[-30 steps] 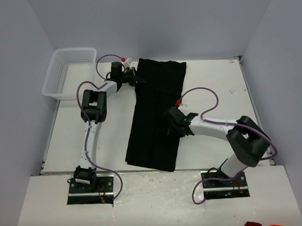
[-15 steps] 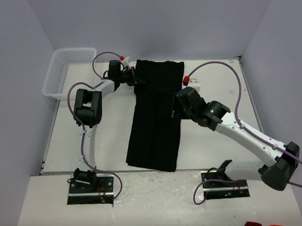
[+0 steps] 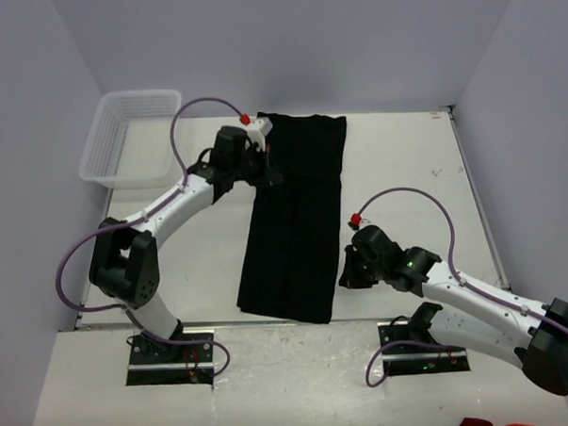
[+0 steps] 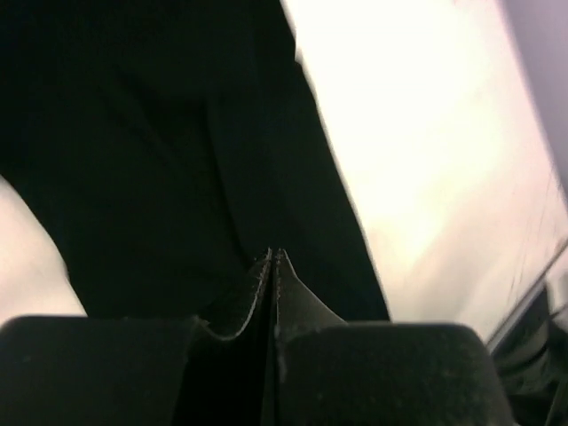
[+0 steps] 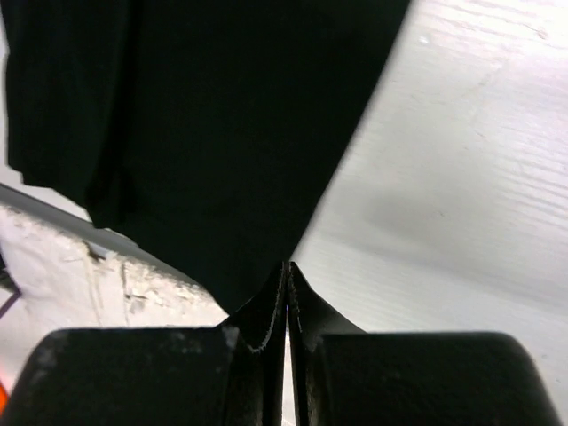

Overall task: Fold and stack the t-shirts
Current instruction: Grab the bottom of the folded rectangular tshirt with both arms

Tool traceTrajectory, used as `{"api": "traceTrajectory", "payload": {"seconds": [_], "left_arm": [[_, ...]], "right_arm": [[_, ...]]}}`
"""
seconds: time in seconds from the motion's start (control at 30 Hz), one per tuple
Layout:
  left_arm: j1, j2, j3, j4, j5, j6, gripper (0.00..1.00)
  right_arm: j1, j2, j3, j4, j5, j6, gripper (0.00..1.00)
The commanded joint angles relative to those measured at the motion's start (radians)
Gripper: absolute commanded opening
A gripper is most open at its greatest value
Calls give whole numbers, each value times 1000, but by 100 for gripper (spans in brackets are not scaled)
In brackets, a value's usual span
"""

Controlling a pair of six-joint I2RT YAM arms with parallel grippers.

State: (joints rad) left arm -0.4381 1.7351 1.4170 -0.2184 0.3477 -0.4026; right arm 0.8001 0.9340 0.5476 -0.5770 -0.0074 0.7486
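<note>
The fingers of the left gripper (image 3: 266, 168) cannot be read from above, where they merge with the dark cloth. The gripper sits over the left edge of the black t-shirt (image 3: 299, 222), in the upper middle of the top view. The t-shirt lies flat on the white table (image 3: 405, 170) as one long narrow strip, running from the far centre down and slightly left towards the near edge. The right gripper (image 3: 348, 270) sits low in the frame, just beside the strip's right edge near its lower end. A white mesh basket (image 3: 102, 150) stands at the upper left, well apart from the shirt. In the left wrist view the fingers (image 4: 253, 302) are clenched tip to tip with no gap between them. No cloth shows pinched between them, and the t-shirt (image 4: 151, 133) fills the left and centre behind them, with bare table (image 4: 426, 133) to the right. In the right wrist view the fingers (image 5: 266, 311) are likewise pressed together on nothing visible. Their tips point at the rounded lower edge of the t-shirt (image 5: 204, 133), which covers the upper left, with pale table (image 5: 461, 177) on the right.
</note>
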Motion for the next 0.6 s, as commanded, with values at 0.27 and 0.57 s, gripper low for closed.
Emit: {"api": "traceTrajectory", "payload": {"seconds": [0.27, 0.57], "left_arm": [[-143, -143, -454, 79, -15, -87, 0], [-159, -20, -492, 73, -93, -79, 0]], "right_arm": [[94, 132, -25, 282, -189, 47, 0], [212, 465, 60, 356, -125, 130, 0]]}}
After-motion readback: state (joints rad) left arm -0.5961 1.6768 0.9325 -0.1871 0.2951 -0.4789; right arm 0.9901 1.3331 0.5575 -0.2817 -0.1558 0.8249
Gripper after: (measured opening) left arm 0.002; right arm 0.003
